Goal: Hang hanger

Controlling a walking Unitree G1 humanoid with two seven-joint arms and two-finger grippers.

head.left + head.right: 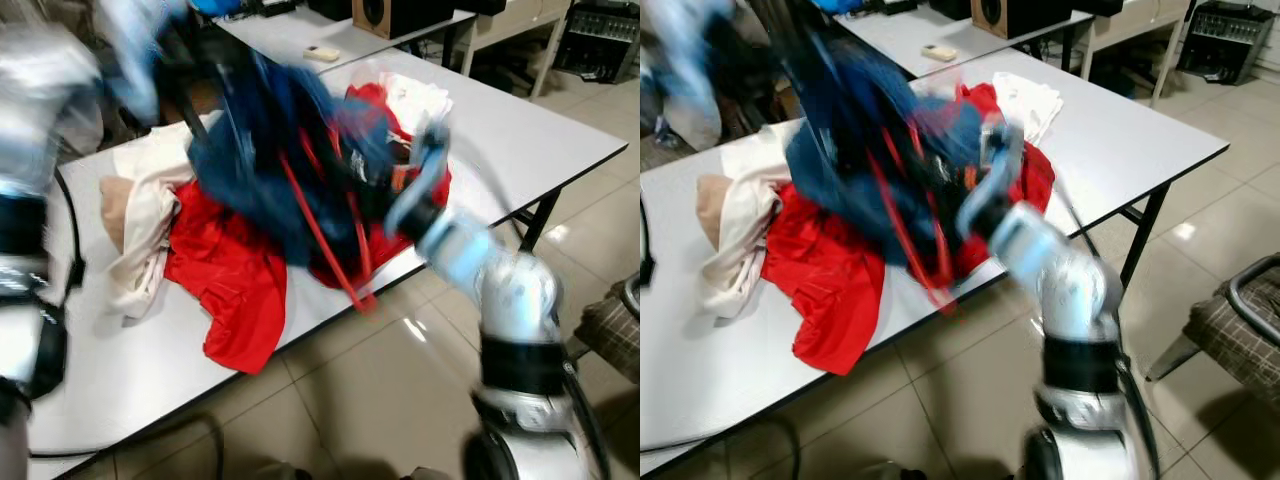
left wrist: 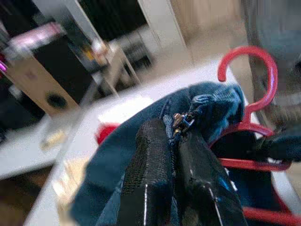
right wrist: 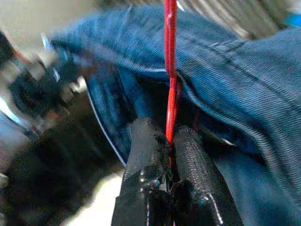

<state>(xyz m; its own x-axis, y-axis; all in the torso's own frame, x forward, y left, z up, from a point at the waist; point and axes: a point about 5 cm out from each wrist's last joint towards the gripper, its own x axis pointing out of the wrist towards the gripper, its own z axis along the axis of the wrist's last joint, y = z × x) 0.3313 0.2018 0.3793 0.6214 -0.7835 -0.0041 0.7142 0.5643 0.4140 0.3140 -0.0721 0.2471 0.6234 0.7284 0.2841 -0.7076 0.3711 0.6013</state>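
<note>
Denim garment pinched at zipper by left gripper | right gripper pinching red hanger rod, steadying for threading | lifted over table

The hanger is bright red. The denim is dark blue with paler blue stitching and a small silver zip pull. Under it on the white counter lie a red garment and a cream cloth, with a white cloth behind. Both end effectors, left and right, have black textured fingers. The arms are silver with black bands. The floor is glossy beige tile. A chair seat is brown plaid. A speaker is tan wood.
</note>
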